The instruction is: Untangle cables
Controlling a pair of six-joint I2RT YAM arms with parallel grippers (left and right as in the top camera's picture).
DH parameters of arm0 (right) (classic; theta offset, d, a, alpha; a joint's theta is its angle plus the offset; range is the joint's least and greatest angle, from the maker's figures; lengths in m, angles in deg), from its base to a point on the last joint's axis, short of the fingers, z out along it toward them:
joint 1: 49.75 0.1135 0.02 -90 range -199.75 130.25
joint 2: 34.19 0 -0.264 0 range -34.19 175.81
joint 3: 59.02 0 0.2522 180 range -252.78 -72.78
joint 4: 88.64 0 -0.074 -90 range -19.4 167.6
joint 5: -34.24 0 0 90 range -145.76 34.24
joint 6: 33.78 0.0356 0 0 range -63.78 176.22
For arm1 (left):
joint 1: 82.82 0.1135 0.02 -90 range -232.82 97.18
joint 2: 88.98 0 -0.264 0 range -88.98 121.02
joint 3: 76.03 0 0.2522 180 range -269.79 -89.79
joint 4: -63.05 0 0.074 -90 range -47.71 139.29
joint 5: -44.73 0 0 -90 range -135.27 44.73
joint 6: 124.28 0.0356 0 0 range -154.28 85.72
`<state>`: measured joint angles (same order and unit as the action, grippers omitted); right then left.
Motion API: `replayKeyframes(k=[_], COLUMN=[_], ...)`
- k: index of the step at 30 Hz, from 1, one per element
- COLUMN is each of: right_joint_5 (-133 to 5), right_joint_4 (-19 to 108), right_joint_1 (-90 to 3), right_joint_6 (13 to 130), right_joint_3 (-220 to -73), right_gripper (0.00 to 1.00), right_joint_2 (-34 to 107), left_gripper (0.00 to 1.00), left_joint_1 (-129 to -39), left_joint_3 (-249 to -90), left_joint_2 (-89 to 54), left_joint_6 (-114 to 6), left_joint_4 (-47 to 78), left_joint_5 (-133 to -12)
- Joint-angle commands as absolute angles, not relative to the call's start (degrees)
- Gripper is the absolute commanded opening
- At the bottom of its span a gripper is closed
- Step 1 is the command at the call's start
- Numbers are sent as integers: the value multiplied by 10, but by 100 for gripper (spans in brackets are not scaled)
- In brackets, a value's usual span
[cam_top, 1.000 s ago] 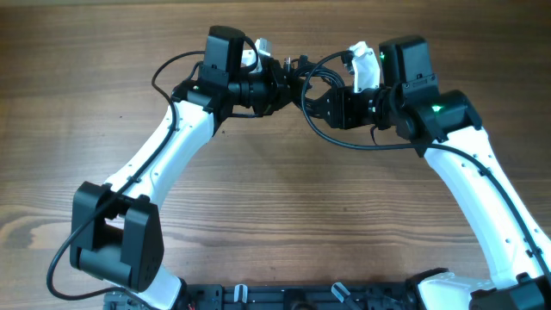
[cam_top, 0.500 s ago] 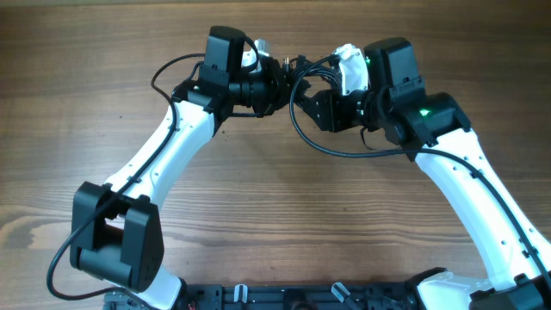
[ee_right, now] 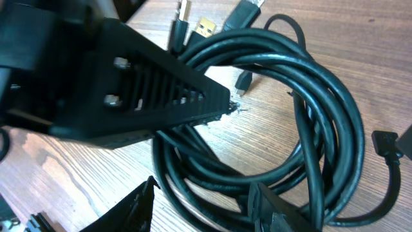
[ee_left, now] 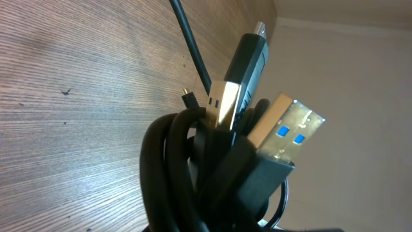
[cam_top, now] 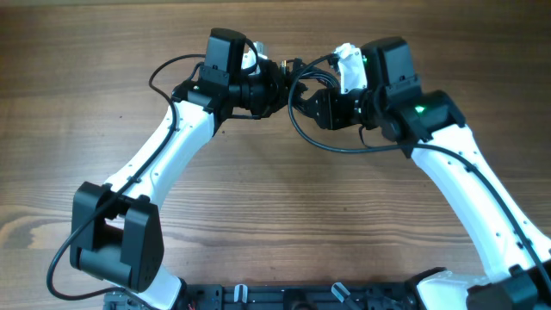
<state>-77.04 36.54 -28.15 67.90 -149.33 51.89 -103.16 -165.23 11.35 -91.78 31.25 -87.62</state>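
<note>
Cables [cam_top: 327, 146] hang between the two arms close to the far edge of the desk [cam_top: 275, 215], about midway along it. From overhead, the left gripper [cam_top: 282, 84] points toward the right edge and the right gripper [cam_top: 308, 102] faces it, the two almost touching. The right arm's own cable sags in a loop toward the near edge. The desk is bare from there to the near edge, so a pull that way, or one arm toward each side edge, has room. The far edge gives little.

In the left wrist view the cables [ee_left: 180, 167] fill the frame as a tight black bunch off the desk [ee_left: 77, 96], with a blue-tongued USB plug [ee_left: 286, 125] and a slimmer plug [ee_left: 248, 58] sticking out past it. The gripper's own fingers do not show here.

The right wrist view shows the left gripper [ee_right: 222, 106] pressed together on the bunch just below the plug ends. The coil [ee_right: 322, 96] spreads away from it in a rough ring over the desk [ee_right: 257, 129]. The right gripper [ee_right: 206, 196] is spread, one finger [ee_right: 143, 203] on each side of several strands at the ring's nearer rim, pinching none. Those strands run crosswise between its fingers, so closing there and drawing away from the left gripper looks like the move on offer.
</note>
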Motion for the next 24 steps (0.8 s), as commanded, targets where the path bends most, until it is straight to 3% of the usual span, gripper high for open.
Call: replayKeyframes(k=[1,14,18,24], right_joint_5=[-766,-746,-745,-591], right_joint_4=[375,408,427,367], right_joint_1=[-270,-241,-242,-243], right_joint_6=[684,703,712,675], right_joint_3=[-1500,-1500,-1515,-1527], right_gripper=[49,46,45,45], right_joint_2=[545,547,544,524], left_gripper=[4,4,4,4], left_joint_1=[-1033,-1032,-1026,-1003], left_joint_3=[-1658,-1658,-1658,-1658], left_joint_2=[111,111,111,111], left_joint_6=[-900,-851,-786,-735], left_joint_4=[316,289,288,274], left_joint_5=[-878,-883,-893,-905])
